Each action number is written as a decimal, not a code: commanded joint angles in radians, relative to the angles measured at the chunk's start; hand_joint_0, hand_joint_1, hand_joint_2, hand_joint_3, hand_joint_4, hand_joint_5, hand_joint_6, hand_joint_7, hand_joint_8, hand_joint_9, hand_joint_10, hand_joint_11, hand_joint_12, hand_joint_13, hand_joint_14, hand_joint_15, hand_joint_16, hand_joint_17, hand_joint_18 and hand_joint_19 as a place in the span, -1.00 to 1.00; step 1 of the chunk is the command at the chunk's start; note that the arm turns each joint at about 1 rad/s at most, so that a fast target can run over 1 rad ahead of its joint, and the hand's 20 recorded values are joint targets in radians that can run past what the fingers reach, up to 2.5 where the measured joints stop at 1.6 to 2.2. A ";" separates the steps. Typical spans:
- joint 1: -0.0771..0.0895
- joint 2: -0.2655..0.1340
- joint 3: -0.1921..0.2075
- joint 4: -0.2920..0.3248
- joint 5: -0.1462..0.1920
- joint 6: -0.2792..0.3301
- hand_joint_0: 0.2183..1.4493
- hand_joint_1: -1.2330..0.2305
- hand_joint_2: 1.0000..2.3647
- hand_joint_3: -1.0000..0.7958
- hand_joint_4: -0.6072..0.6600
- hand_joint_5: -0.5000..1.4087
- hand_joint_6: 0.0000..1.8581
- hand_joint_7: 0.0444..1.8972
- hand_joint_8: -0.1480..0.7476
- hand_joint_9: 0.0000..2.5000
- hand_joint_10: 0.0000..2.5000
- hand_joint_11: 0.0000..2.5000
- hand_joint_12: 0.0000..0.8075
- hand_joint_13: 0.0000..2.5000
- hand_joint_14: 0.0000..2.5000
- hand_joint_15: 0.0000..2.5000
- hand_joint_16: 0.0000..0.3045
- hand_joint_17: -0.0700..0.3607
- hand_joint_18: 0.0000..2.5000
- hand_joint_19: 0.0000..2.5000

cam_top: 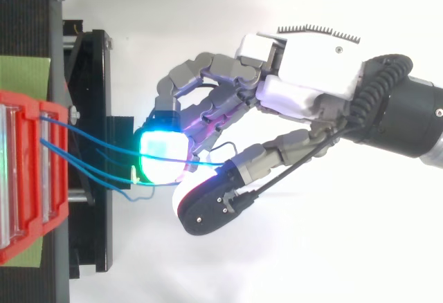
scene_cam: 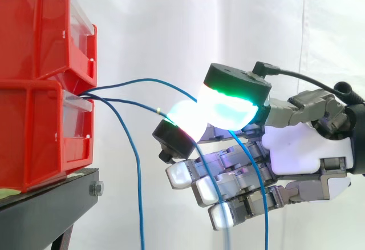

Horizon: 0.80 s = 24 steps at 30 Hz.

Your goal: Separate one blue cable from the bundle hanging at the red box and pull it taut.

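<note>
One cable (scene_cam: 153, 80) arcs slack from the gap between the red bins (scene_cam: 34, 90) to the hand (scene_cam: 296, 147). It runs on down past where two glowing fingers (scene_cam: 228, 110) press pad to pad, apparently pinching it. A second strand (scene_cam: 128, 103) runs to the same pads, the contact lost in glow. A loose strand (scene_cam: 138, 193) hangs down, cut off below. The bins sit on a black stand (scene_cam: 51, 198).

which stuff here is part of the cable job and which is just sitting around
Job: robot hand, pinching one blue cable; other blue cables; red boxes.
Just there: black stand; green mat; white curtain.
</note>
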 commanded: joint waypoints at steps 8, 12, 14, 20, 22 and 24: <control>0.000 0.000 -0.001 0.000 0.000 0.002 -0.57 -0.23 -1.00 -0.44 0.16 -0.67 -0.02 -0.13 0.12 -0.25 -0.99 -0.53 -0.07 -0.19 -0.98 -0.52 -0.66 -0.13 -0.28 -0.52; 0.000 0.000 0.001 0.000 -0.002 0.000 -0.41 -0.09 -1.00 -0.44 0.13 -0.66 -0.03 -0.06 0.07 -0.25 -0.99 -0.54 -0.12 -0.20 -0.98 -0.50 -0.69 -0.18 -0.31 -0.50; -0.002 0.000 0.001 0.000 -0.002 0.002 -0.37 -0.13 -1.00 -0.44 0.11 -0.66 -0.03 -0.04 0.08 -0.24 -0.99 -0.53 -0.13 -0.20 -0.98 -0.50 -0.69 -0.19 -0.31 -0.50; 0.000 0.000 -0.001 0.000 0.000 0.000 -0.34 -0.26 -0.99 -0.31 0.11 -0.67 -0.02 0.02 0.08 -0.25 -0.99 -0.52 -0.12 -0.20 -0.98 -0.50 -0.69 -0.18 -0.31 -0.50; -0.002 0.000 -0.001 0.000 0.000 0.000 -0.34 -0.30 -0.98 -0.21 0.08 -0.67 0.00 0.03 0.08 -0.25 -0.99 -0.52 -0.13 -0.20 -0.98 -0.50 -0.69 -0.19 -0.31 -0.50; 0.000 0.000 0.001 0.000 0.000 0.000 -0.33 -0.31 -0.97 -0.16 0.05 -0.67 0.02 0.02 0.08 -0.25 -0.99 -0.51 -0.13 -0.20 -0.98 -0.50 -0.69 -0.19 -0.31 -0.50</control>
